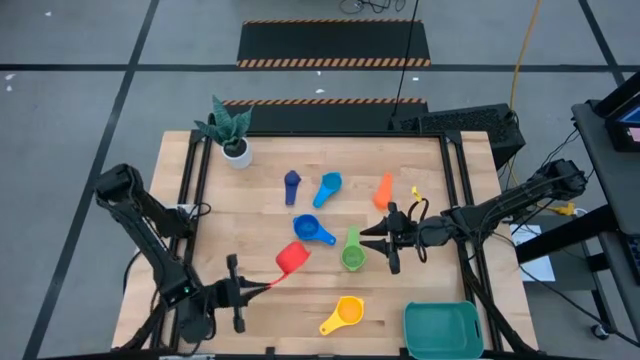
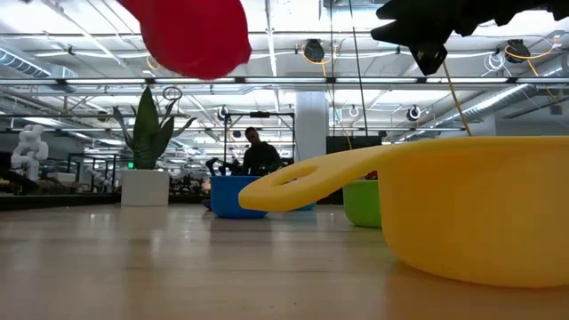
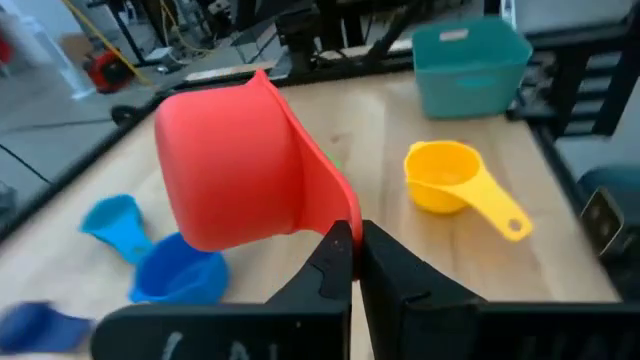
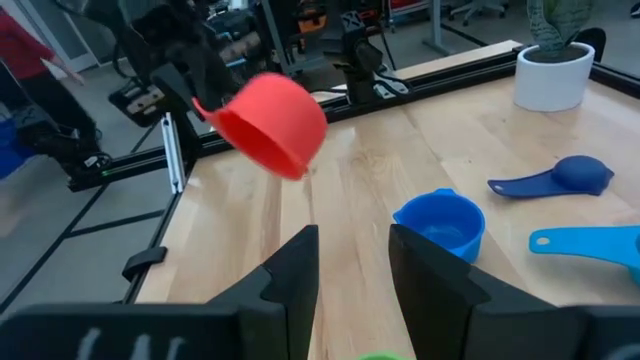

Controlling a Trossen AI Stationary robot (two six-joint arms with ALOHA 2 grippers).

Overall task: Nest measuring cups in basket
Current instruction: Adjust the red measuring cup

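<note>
Red measuring cup [image 1: 292, 259]: held by its handle in the shut left pincer [image 1: 240, 292], lifted clear of the bench [image 1: 300, 310]. Yellow cup [image 1: 343, 313]: just beside. Basket [image 1: 443, 329]: beyond the yellow cup. Right pincer [image 1: 388, 243]: near the green cup [image 1: 352, 253], apparently part-open, empty.

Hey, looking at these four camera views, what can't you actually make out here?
- Low view: the yellow cup up close fills the right side and hides the basket; the green cup is half covered.
- Low view: the red cup is cut off by the top edge, so the left gripper holding its handle goes unseen there.
- Left wrist view: the navy cup is blurred and cut by the edge.
- Right wrist view: the green cup is only a sliver.
</note>
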